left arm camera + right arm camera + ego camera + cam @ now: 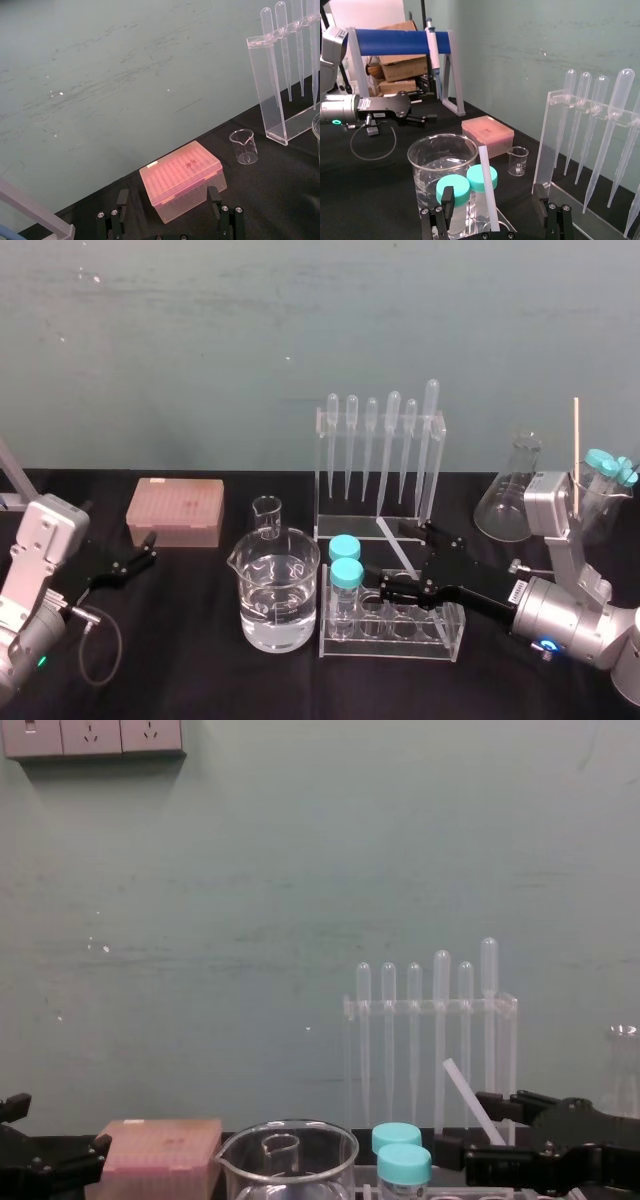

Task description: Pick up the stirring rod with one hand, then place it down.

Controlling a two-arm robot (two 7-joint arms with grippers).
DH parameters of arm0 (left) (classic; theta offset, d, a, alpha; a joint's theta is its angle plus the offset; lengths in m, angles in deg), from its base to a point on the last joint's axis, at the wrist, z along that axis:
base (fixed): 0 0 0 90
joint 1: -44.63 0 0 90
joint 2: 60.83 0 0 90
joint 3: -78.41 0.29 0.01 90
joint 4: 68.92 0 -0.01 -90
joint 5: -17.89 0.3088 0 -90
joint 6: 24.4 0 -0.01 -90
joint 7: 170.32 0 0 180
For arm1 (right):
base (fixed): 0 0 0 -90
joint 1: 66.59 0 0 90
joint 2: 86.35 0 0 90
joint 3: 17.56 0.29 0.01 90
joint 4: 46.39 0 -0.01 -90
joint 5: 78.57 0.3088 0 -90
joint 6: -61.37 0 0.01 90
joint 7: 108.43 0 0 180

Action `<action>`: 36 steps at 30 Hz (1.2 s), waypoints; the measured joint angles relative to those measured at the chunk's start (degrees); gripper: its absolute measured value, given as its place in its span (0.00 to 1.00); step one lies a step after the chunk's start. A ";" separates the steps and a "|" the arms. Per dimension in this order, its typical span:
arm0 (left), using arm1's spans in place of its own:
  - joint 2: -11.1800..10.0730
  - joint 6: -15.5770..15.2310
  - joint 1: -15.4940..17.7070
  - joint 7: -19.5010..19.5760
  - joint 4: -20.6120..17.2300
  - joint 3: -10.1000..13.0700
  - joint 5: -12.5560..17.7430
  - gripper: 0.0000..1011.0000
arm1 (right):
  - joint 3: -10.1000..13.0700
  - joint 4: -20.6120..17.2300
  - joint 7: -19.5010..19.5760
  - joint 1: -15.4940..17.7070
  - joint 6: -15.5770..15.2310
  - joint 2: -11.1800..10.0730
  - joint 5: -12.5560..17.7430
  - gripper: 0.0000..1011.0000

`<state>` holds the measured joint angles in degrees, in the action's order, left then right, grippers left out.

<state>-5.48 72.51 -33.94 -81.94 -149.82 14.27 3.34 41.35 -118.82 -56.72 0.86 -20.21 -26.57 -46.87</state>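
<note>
The stirring rod (488, 187) is a thin translucent white rod that stands tilted out of the clear test tube rack (440, 632). It also shows in the head view as the rod (397, 547) and in the chest view as the rod (472, 1101). My right gripper (493, 202) is open and straddles the rod, with a gap on each side of it. This black gripper (405, 560) reaches over the rack from the right and appears low in the chest view as the gripper (470, 1128). My left gripper (138, 556) rests open at the table's left, holding nothing.
A large beaker of water (278, 592) stands left of the rack, beside two teal-capped tubes (346, 562). Behind are a small beaker (267, 515), a pink tip box (175, 510), the pipette rack (380, 455) and a conical flask (512, 490).
</note>
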 joint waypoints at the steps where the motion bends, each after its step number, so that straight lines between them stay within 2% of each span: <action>1: 0.00 0.00 0.00 0.00 0.00 0.00 0.00 0.99 | 0.01 0.01 0.00 0.00 0.00 0.00 0.00 0.99; 12: 0.00 0.00 0.00 0.00 0.00 0.00 0.00 0.99 | 0.05 0.04 -0.04 -0.01 0.26 -0.04 0.12 0.99; 16: 0.00 0.00 0.00 0.00 0.00 0.00 0.00 0.99 | 0.05 0.04 -0.07 0.00 0.34 -0.06 0.15 0.94; 23: 0.00 0.00 0.00 0.00 0.00 0.00 0.00 0.99 | 0.05 0.04 -0.12 -0.01 0.41 -0.07 0.19 0.76; 24: 0.00 0.00 0.00 0.00 0.00 0.00 0.00 0.99 | 0.05 0.04 -0.13 -0.01 0.42 -0.07 0.19 0.70; 27: 0.00 0.00 0.00 0.00 0.00 0.00 0.00 0.99 | 0.05 0.04 -0.14 0.00 0.43 -0.07 0.20 0.64; 34: 0.00 0.00 0.00 0.00 0.00 0.00 0.00 0.99 | 0.04 0.04 -0.19 -0.01 0.47 -0.07 0.23 0.40; 36: 0.00 0.00 0.00 0.00 0.00 0.00 0.00 0.99 | 0.04 0.03 -0.20 -0.01 0.48 -0.07 0.24 0.36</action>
<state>-5.47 72.51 -33.94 -81.94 -149.82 14.27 3.34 41.40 -118.79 -56.92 0.85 -19.73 -26.64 -46.63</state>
